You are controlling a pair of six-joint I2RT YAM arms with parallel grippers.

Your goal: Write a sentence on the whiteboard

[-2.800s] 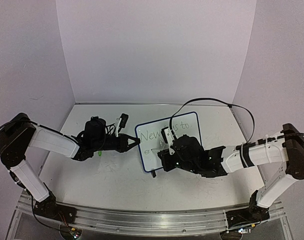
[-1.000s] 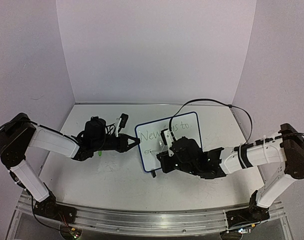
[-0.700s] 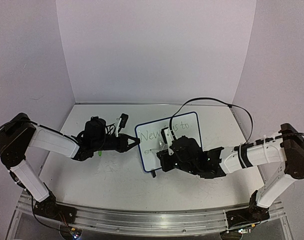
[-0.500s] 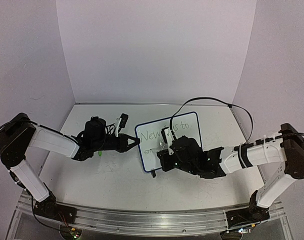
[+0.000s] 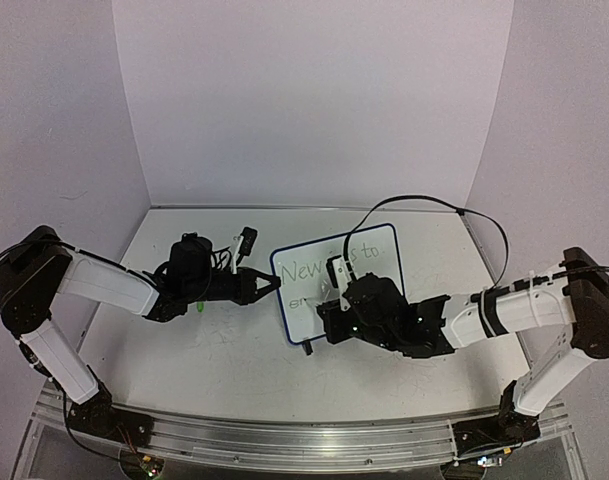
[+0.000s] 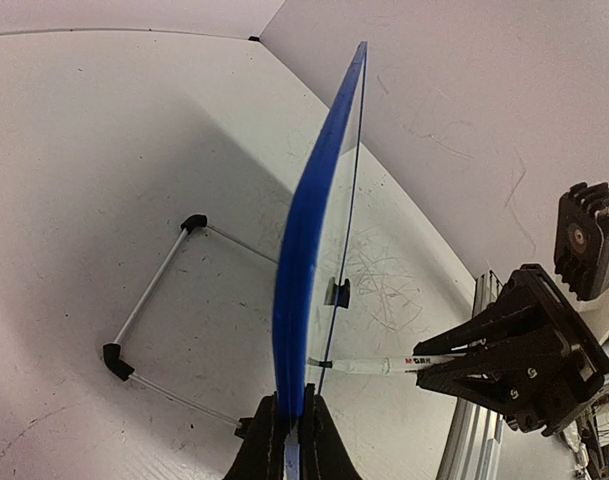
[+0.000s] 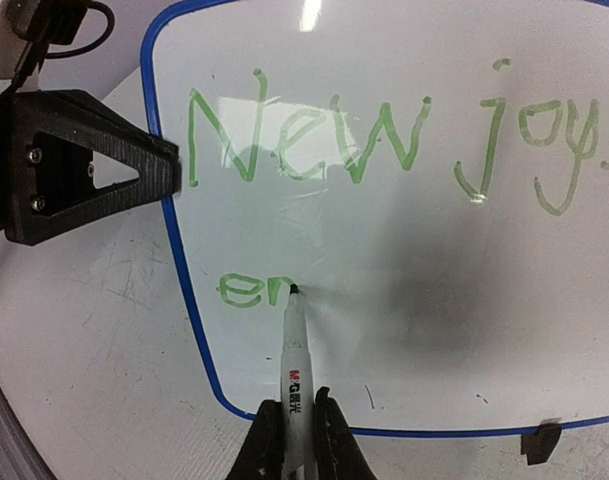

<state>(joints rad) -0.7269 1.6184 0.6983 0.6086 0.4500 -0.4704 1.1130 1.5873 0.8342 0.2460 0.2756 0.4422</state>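
The whiteboard (image 5: 376,251), white with a dark blue rim, stands tilted at mid-table. My left gripper (image 5: 275,283) is shut on its left rim; in the left wrist view the fingers (image 6: 292,408) pinch the blue edge (image 6: 309,220). My right gripper (image 7: 296,408) is shut on a white marker (image 7: 295,352) whose tip touches the board (image 7: 444,310). The sentence (image 7: 314,140) reads "New joys to" in green, with "en" (image 7: 252,290) started on a second line. The left wrist view shows the marker (image 6: 384,365) meeting the board's face.
The board's wire stand with black feet (image 6: 154,300) rests on the scuffed tabletop behind it. A small black object with a cable (image 5: 247,240) sits on my left wrist. An aluminium rail (image 5: 284,440) runs along the near edge.
The right wrist has shifted slightly along the board's lower line. The left arm and the board have not moved.
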